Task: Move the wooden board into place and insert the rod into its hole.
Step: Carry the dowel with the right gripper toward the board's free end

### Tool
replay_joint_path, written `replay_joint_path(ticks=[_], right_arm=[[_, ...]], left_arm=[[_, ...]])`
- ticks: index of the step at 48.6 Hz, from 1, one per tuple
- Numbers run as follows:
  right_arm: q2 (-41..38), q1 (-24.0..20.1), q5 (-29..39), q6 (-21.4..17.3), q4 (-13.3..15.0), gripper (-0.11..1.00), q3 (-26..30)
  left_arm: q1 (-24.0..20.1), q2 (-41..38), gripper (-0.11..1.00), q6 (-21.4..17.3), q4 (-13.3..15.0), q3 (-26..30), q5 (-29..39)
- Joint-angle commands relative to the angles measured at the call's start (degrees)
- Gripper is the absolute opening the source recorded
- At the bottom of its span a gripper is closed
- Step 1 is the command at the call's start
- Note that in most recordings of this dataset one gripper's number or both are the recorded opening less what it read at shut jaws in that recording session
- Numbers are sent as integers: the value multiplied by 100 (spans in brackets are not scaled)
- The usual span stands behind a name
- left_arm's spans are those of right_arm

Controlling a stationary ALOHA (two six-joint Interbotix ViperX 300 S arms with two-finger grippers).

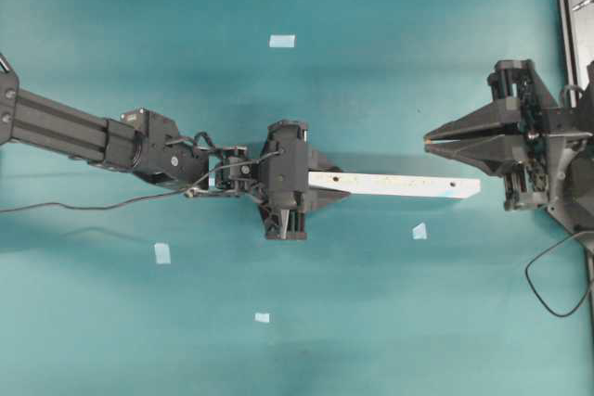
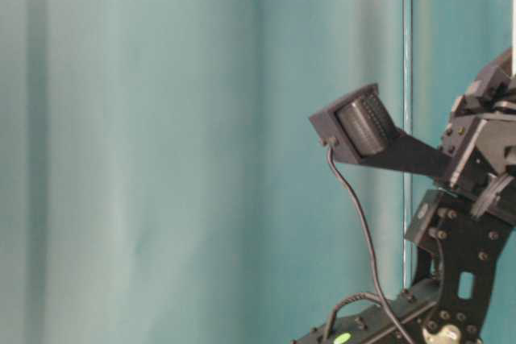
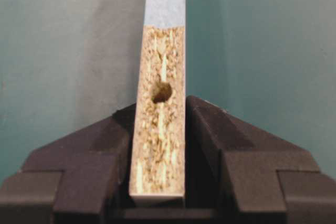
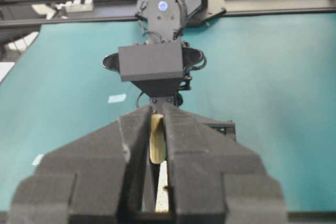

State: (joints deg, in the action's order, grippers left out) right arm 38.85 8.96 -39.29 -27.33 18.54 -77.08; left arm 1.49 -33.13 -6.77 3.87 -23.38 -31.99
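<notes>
i've got the left gripper (image 1: 327, 194) clamped on one end of the wooden board (image 1: 399, 184), the right gripper (image 4: 156, 129) pinching the rod (image 4: 156, 140) high up, short of its far end, insertion not yet done.

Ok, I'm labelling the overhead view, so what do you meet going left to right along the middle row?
Left claw gripping the wooden board → the board's free end → right claw, which holds the rod.
</notes>
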Motion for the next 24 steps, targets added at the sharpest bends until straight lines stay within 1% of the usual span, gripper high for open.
replay_joint_path(ticks=[1, 12, 24], right_arm=[[-176, 35, -264, 53, -53, 9, 70], [-747, 35, -650, 176, -105, 9, 123], [-1503, 35, -1187, 396, -229, 9, 299]], left_arm=[[176, -62, 27, -9, -18, -79, -141], [176, -193, 27, -9, -18, -97, -404], [176, -229, 27, 0, -18, -97, -439]])
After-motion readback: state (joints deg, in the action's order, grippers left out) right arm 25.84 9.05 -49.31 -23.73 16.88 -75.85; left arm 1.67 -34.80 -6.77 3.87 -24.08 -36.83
